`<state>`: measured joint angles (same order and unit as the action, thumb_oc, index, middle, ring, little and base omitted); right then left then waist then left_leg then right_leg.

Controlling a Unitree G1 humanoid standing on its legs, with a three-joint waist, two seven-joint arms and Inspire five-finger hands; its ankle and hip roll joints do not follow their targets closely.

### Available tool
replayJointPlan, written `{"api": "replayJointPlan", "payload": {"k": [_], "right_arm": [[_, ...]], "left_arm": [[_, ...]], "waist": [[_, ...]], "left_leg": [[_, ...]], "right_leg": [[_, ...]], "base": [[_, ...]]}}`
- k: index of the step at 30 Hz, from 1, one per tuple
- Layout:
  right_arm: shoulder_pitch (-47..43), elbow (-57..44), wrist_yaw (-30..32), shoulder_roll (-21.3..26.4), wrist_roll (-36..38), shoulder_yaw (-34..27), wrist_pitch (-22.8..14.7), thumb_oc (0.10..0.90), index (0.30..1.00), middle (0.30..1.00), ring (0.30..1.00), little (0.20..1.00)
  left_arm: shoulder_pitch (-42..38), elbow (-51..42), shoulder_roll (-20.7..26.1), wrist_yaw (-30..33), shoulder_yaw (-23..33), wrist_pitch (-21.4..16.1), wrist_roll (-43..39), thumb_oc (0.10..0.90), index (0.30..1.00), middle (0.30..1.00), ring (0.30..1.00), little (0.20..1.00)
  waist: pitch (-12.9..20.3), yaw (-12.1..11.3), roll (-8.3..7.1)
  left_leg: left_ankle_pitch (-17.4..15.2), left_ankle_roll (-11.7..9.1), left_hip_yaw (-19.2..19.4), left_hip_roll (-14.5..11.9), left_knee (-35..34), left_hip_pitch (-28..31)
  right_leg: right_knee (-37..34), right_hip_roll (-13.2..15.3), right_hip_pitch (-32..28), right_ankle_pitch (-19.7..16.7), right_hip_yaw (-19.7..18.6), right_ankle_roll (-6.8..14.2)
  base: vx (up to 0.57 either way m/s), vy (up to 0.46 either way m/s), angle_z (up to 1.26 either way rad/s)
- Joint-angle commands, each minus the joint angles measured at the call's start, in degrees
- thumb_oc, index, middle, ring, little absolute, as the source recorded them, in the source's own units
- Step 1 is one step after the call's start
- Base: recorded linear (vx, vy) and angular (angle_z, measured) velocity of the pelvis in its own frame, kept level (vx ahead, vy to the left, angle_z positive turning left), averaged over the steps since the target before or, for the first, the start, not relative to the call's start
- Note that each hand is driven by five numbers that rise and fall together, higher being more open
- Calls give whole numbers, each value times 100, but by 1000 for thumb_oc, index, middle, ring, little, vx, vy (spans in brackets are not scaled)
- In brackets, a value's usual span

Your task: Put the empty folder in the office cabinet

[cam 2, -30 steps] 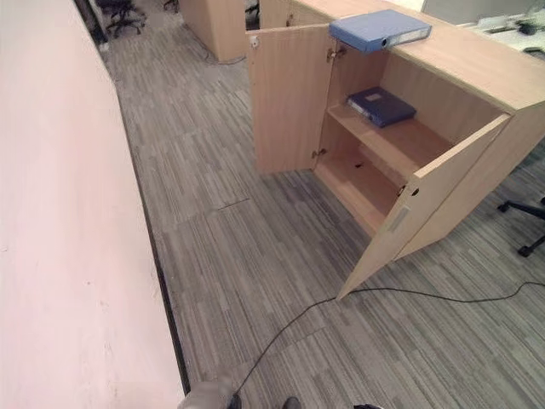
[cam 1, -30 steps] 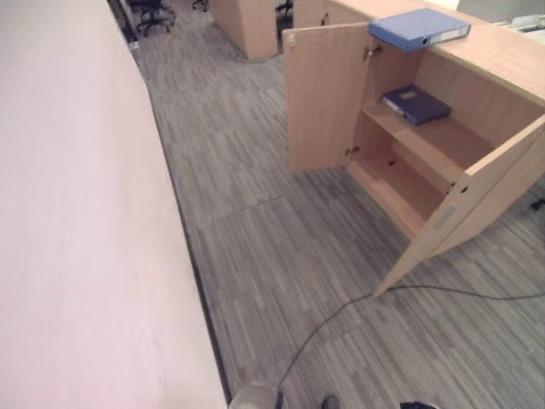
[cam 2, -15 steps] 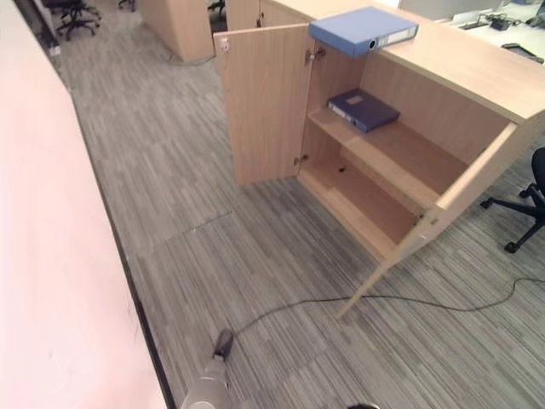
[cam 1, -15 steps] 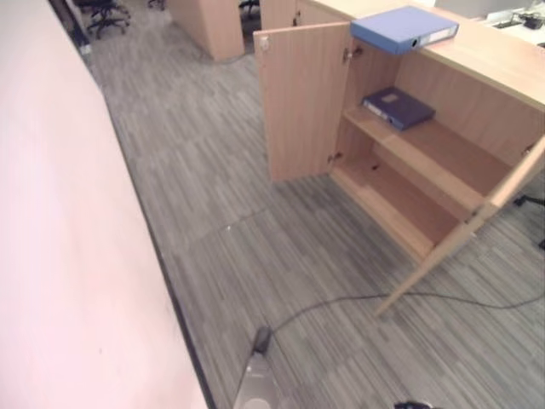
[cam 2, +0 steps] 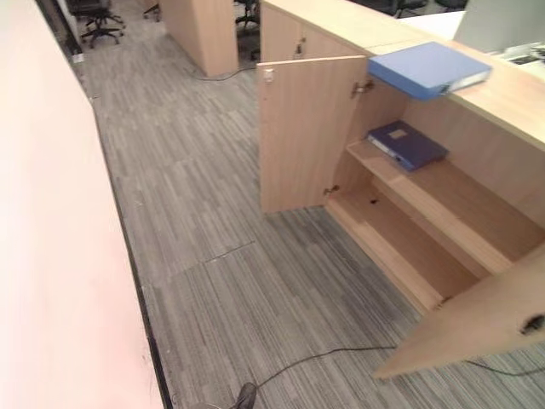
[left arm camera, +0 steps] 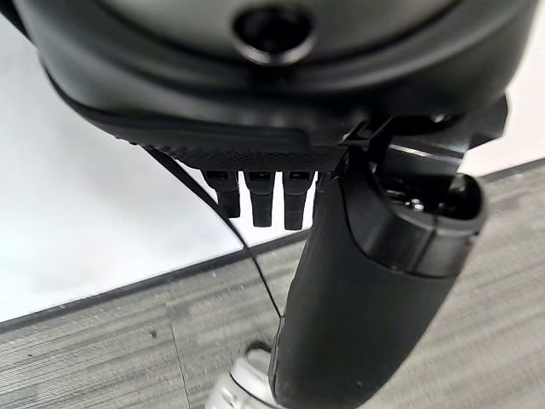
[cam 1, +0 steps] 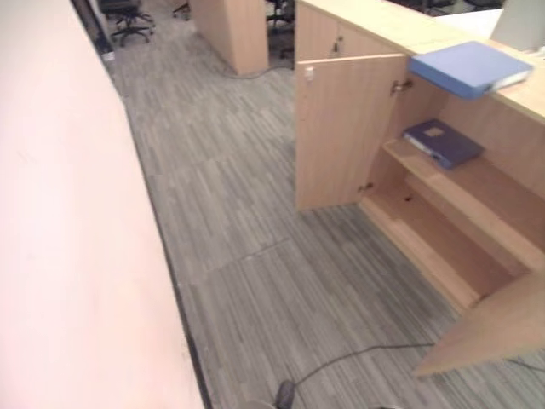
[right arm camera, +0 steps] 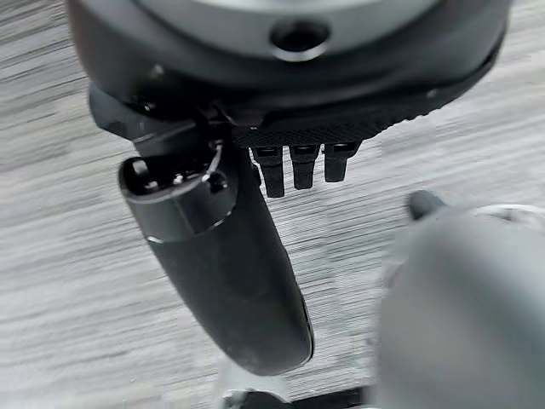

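A light blue folder (cam 1: 468,68) lies flat on top of the wooden office cabinet (cam 2: 443,247). A dark blue folder (cam 2: 407,143) lies on the upper shelf inside it. Both cabinet doors stand open: the left door (cam 1: 345,132) faces me and the right door (cam 1: 494,328) swings out at the lower right. The bottom shelf is bare. My left hand (left arm camera: 366,290) hangs over the carpet by the wall, fingers straight, holding nothing. My right hand (right arm camera: 221,264) hangs over the carpet the same way, open and holding nothing.
A pale wall (cam 1: 68,256) runs along the whole left side. Grey striped carpet (cam 1: 247,230) lies between the wall and the cabinet. A second wooden unit (cam 1: 234,30) and an office chair (cam 1: 128,13) stand at the far back. A grey panel stands behind the cabinet.
The whole picture has shifted, so the camera has moved; the cabinet now sits further right and closer. The folders and doors have kept their places.
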<state>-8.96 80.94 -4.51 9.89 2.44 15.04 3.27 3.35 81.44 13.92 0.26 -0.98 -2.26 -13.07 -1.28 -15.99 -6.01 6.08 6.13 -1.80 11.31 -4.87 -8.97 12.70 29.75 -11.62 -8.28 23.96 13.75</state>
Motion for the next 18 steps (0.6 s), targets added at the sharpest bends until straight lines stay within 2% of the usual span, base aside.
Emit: {"api": "replayJointPlan", "payload": {"k": [1,2,3,5,6,7,11,12,13,14,15,16,17,18], "right_arm": [[-287,-162,58,412,121,135,-16,800,900,900,900,900],[-380,-205,82,436,130,157,-29,800,900,900,900,900],[-381,-204,82,437,130,157,-29,800,900,900,900,900],[-461,-244,104,437,209,140,-45,800,900,900,900,900],[-467,-242,119,449,256,110,-59,800,900,900,900,900],[-467,-242,119,449,256,111,-60,800,900,900,900,900],[-394,-241,158,464,312,112,-80,800,900,900,900,900],[-385,-218,163,463,325,124,-76,800,900,900,900,900],[-395,-218,168,479,345,158,-86,800,900,900,900,900],[-398,-217,168,483,345,158,-87,800,900,900,900,900],[-550,-208,205,554,380,148,-94,800,900,900,900,900],[-563,-202,203,565,382,152,-94,800,900,900,900,900],[-651,-204,211,613,408,159,-95,800,900,900,900,900],[-706,-215,218,683,472,192,-116,800,900,900,900,900]], "left_arm": [[246,35,171,183,110,-53,138,800,900,900,900,900],[249,15,160,170,62,-62,146,800,900,900,900,900],[248,15,160,170,62,-62,146,800,900,900,900,900],[263,28,150,146,24,-64,163,800,900,900,900,900],[282,77,144,141,12,-48,189,800,900,900,900,900],[282,78,143,141,12,-49,189,800,900,900,900,900],[346,168,180,121,-8,42,280,800,900,900,900,900],[348,169,190,105,-4,63,293,800,900,900,900,900],[380,97,166,96,-32,53,275,800,900,900,900,900],[378,96,162,96,-33,54,275,800,900,900,900,900],[412,19,119,109,-80,26,180,800,900,900,900,900],[405,18,107,111,-78,27,178,800,900,900,900,900],[423,-25,76,123,-92,19,105,800,900,900,900,900],[402,-84,50,137,-106,-4,14,800,900,900,900,900]], "waist": [[-41,-189,109],[-31,-211,117],[-29,-210,116],[-26,-218,150],[-1,-176,189],[-1,-181,185],[-199,-5,280],[-282,16,314],[-458,31,444],[-459,22,445],[-713,141,672],[-721,104,687],[-880,211,792],[-1141,471,784]], "left_leg": [[-66,-620,-409,-351,-13,-610],[-105,-577,-459,-257,-13,-657],[-104,-576,-459,-256,-13,-660],[-144,-520,-519,-147,-13,-662],[-229,-413,-556,9,-13,-569],[-228,-409,-548,13,-13,-572],[-454,-122,-590,318,-13,-77],[-530,-54,-545,327,-13,92],[-578,10,-479,202,-13,370],[-579,6,-469,200,-13,366],[-506,18,-500,15,-13,646],[-529,-6,-465,-19,-13,647],[-514,-32,-457,-107,-13,820],[-609,-87,-493,-120,-13,1184]], "right_leg": [[-570,89,-118,-1521,71,125],[-539,136,-108,-1793,163,125],[-541,136,-107,-1795,164,125],[-462,226,-104,-2029,208,125],[-88,435,-10,-2164,133,125],[-76,445,3,-2164,120,125],[1743,995,594,-2172,-450,125],[1883,992,797,-2172,-571,125],[1988,630,1368,-1488,-536,-4],[2008,632,1388,-1472,-551,-8],[2195,-6,2230,-522,-512,-224],[2222,-38,2263,-481,-542,-259],[2058,-435,2614,-337,-539,-291],[1165,-1381,3085,-386,-428,-282]], "base": [[205,146,33],[66,79,18],[103,122,18],[141,191,10],[161,231,2],[182,266,-2],[129,267,9],[182,239,-3],[139,154,-23],[115,83,-35],[19,-16,-65],[33,-39,-54],[119,-119,-36],[198,-148,-37]]}}
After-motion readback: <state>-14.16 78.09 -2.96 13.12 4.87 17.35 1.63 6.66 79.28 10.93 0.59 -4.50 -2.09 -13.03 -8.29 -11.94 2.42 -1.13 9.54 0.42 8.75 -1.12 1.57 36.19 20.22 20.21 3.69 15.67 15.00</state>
